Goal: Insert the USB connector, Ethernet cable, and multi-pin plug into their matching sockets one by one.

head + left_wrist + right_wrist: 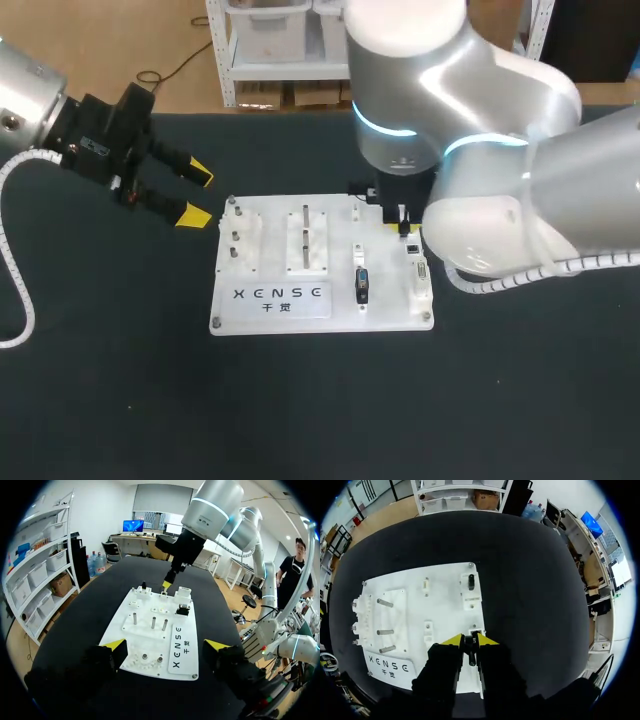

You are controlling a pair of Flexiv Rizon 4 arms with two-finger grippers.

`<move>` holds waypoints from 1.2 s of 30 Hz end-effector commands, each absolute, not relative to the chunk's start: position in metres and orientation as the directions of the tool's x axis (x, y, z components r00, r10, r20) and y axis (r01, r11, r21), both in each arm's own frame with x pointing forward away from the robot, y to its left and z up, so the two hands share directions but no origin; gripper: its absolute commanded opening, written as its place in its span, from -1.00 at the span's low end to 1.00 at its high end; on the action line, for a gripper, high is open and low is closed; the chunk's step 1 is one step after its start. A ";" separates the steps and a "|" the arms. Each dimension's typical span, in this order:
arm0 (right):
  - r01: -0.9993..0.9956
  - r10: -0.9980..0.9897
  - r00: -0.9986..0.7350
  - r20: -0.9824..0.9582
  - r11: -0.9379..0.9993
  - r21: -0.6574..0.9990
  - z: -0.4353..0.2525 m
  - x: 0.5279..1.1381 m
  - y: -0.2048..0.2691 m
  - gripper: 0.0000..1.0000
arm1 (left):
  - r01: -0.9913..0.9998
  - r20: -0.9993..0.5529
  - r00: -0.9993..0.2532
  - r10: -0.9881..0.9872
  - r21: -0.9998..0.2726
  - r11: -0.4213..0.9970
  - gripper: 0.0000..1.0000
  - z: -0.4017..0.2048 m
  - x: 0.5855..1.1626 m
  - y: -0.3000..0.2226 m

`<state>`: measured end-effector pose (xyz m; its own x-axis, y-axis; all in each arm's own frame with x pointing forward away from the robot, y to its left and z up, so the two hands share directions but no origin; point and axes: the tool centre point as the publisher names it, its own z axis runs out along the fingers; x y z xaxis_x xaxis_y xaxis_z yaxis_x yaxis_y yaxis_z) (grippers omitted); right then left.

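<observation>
A white socket board point(340, 305) lies mid-table. My right gripper point(402, 222) stands over the board's far right corner, pointing straight down. In the right wrist view this gripper point(471, 640) has its yellow tips nearly together, shut on a small black connector point(471, 652). A small socket point(476, 630) sits just ahead of the tips. A black plug point(362, 285) sits in a holder on the board's right half, apart from the gripper. My left gripper point(195, 193) hangs open off the board's far left corner, holding nothing; from its wrist the board point(150, 640) stretches ahead.
Three upright metal pegs point(305, 235) and a block with small posts point(238, 235) stand on the board's left half. A printed label point(280, 298) covers its near left corner. The black tabletop point(120, 400) surrounds the board on all sides.
</observation>
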<state>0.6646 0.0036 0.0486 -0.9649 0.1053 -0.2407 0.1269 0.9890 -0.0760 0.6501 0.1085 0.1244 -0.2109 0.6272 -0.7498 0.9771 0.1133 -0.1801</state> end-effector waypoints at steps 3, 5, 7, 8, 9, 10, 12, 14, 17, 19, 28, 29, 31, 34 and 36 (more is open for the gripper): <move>0.138 0.114 -0.962 -0.250 0.987 -0.083 0.038 0.663 -0.004 -1.00 | 0.978 -0.752 -0.209 0.625 -0.178 0.113 1.00 0.124 0.650 0.109; 0.140 0.115 -0.962 -0.247 0.986 -0.086 0.037 0.664 -0.006 -1.00 | 0.978 -0.752 -0.209 0.625 -0.178 0.113 1.00 0.124 0.650 0.109; 0.143 0.117 -0.963 -0.244 0.986 -0.091 0.034 0.665 -0.008 -1.00 | 0.978 -0.752 -0.209 0.625 -0.178 0.113 1.00 0.124 0.650 0.109; 0.145 0.119 -0.963 -0.243 0.985 -0.093 0.033 0.665 -0.009 -1.00 | 0.978 -0.752 -0.209 0.625 -0.178 0.113 1.00 0.124 0.650 0.109; 0.146 0.120 -0.963 -0.241 0.985 -0.094 0.032 0.666 -0.010 -1.00 | 0.978 -0.752 -0.209 0.625 -0.178 0.113 1.00 0.124 0.650 0.109; 0.147 0.121 -0.963 -0.240 0.985 -0.095 0.031 0.666 -0.010 -1.00 | 0.978 -0.752 -0.209 0.625 -0.178 0.113 1.00 0.124 0.650 0.109; 0.148 0.122 -0.964 -0.238 0.984 -0.098 0.029 0.667 -0.011 -1.00 | 0.978 -0.752 -0.209 0.625 -0.178 0.113 1.00 0.124 0.650 0.109; 0.150 0.123 -0.964 -0.236 0.984 -0.099 0.028 0.668 -0.011 -1.00 | 0.978 -0.752 -0.209 0.625 -0.178 0.113 1.00 0.124 0.650 0.109; 0.150 0.123 -0.964 -0.235 0.984 -0.100 0.026 0.670 -0.010 -1.00 | 0.978 -0.752 -0.209 0.625 -0.178 0.113 1.00 0.124 0.650 0.109; 0.150 0.123 -0.965 -0.232 0.984 -0.100 0.025 0.671 -0.010 -1.00 | 0.978 -0.752 -0.209 0.625 -0.178 0.113 1.00 0.124 0.650 0.109; 0.138 0.112 -0.966 -0.235 0.985 -0.099 0.025 0.673 -0.007 -1.00 | 0.978 -0.752 -0.209 0.625 -0.178 0.113 1.00 0.124 0.650 0.109; 0.138 0.111 -0.966 -0.234 0.985 -0.100 0.024 0.673 -0.007 -1.00 | 0.978 -0.752 -0.209 0.625 -0.178 0.113 1.00 0.124 0.650 0.109; 0.135 0.108 -0.966 -0.233 0.986 -0.103 0.024 0.672 -0.006 -1.00 | 0.978 -0.752 -0.209 0.625 -0.178 0.113 1.00 0.124 0.650 0.109; 0.131 0.103 -0.967 -0.232 0.985 -0.109 0.021 0.671 -0.006 -1.00 | 0.978 -0.752 -0.209 0.625 -0.178 0.113 1.00 0.124 0.650 0.109; 0.133 0.103 -0.967 -0.231 0.984 -0.116 0.018 0.671 -0.008 -1.00 | 0.978 -0.752 -0.209 0.625 -0.178 0.113 1.00 0.124 0.650 0.109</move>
<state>0.6705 -0.0081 0.0224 -0.9688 0.1014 -0.2263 0.1296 0.9851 -0.1134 0.6501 0.1085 0.1244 -0.2109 0.6272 -0.7498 0.9771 0.1133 -0.1801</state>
